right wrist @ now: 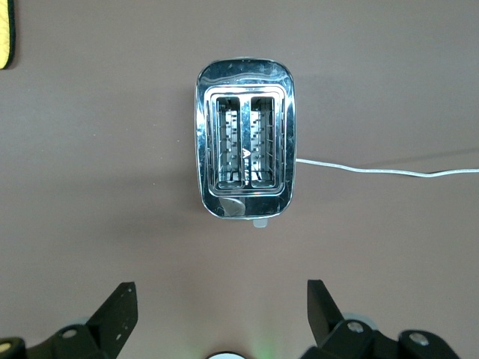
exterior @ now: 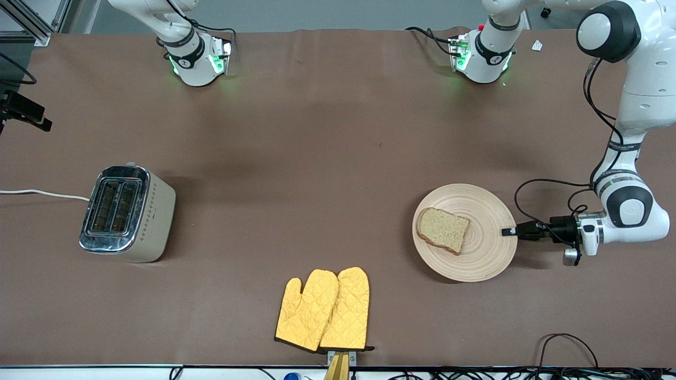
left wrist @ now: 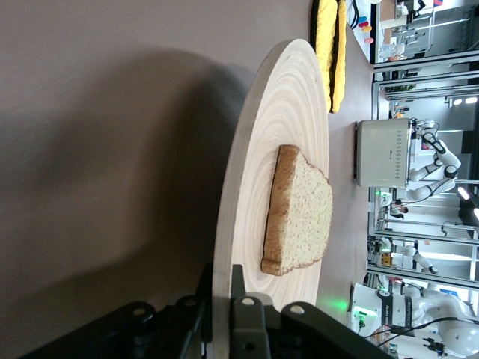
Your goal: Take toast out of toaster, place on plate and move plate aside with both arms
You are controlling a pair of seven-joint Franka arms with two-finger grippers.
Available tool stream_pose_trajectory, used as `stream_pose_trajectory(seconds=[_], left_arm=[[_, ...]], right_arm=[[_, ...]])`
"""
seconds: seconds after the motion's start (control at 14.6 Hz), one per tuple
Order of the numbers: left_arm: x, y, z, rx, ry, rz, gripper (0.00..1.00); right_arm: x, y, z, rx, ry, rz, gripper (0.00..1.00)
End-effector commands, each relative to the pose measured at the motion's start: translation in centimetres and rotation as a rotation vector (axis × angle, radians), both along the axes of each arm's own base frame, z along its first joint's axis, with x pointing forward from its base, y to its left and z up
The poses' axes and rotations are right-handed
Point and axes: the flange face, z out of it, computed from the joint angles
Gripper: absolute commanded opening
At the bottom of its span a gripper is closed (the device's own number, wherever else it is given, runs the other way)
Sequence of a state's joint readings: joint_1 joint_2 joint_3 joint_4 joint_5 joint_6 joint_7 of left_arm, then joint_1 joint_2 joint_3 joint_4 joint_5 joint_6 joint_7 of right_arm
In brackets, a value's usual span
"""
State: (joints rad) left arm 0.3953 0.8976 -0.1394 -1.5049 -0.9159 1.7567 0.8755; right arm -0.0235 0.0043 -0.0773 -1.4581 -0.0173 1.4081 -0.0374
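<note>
From the front, the squarish brown wholegrain toast (exterior: 442, 230) lay on the round light wooden plate (exterior: 483, 211), whose rim the left gripper (exterior: 510, 231) pinched at the left arm's end.

The left wrist view showed its fingers (left wrist: 241, 303) clamping that stiff, probably light rim; the loose toast could slide.

In the right wrist view, the right gripper (right wrist: 221, 314) hovered spread above the emptied beige-and-chrome toaster (right wrist: 246, 138).
</note>
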Motion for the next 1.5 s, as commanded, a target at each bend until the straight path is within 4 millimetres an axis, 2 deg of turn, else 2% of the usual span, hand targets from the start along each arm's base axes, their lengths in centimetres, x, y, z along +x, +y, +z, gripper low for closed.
stream_pose_trajectory(seconds=[0.0,0.14,0.27,0.34,0.41,0.48,0.55,0.61,0.68,0.89,1.09,1.3,1.43], left_arm=[[-1.0,0.8,-0.8,-0.056,0.019,-0.006,0.01],[-1.6,1.6,-2.1,-0.066,0.039,0.01,0.01],[-1.7,1.9,-2.3,-0.062,0.049,0.016,0.03],[-1.7,1.9,-2.3,-0.061,0.051,0.017,0.14],[-1.7,1.9,-2.2,-0.059,0.05,0.016,0.38],[-1.7,2.1,-2.1,-0.056,0.048,0.016,0.92],[-1.6,2.1,-1.9,-0.041,0.047,0.003,1.0],[-1.6,2.5,-1.6,-0.014,0.064,-0.007,1.0],[-0.8,3.4,-0.2,0.033,0.068,-0.014,1.0],[1.4,5.8,6.1,0.227,0.033,-0.105,1.0],[3.3,6.7,13.9,0.451,-0.052,-0.195,1.0],[4.0,3.5,23.4,0.662,-0.129,-0.27,1.0],[3.8,1.8,28.2,0.766,-0.156,-0.276,1.0]], right_arm=[[0.0,0.3,0.2,-0.005,0.006,-0.061,1.0],[0.0,0.4,0.2,-0.006,0.005,-0.063,1.0],[0.0,0.4,0.2,-0.006,0.005,-0.061,1.0],[0.0,0.5,0.3,-0.005,0.003,-0.06,1.0],[0.1,0.5,0.3,-0.005,0.002,-0.06,1.0],[0.0,0.6,0.4,-0.004,0.002,-0.058,1.0],[0.1,0.7,0.4,-0.002,0.001,-0.059,1.0],[0.1,0.8,0.4,-0.001,0.001,-0.057,1.0],[0.1,0.8,0.4,-0.001,0.001,-0.056,1.0],[0.1,1.0,0.4,0.001,0.001,-0.054,1.0],[0.1,1.1,0.4,0.004,0.0,-0.051,1.0],[0.1,1.2,0.4,0.004,0.001,-0.051,1.0],[0.1,1.2,0.4,0.004,0.001,-0.051,1.0]])
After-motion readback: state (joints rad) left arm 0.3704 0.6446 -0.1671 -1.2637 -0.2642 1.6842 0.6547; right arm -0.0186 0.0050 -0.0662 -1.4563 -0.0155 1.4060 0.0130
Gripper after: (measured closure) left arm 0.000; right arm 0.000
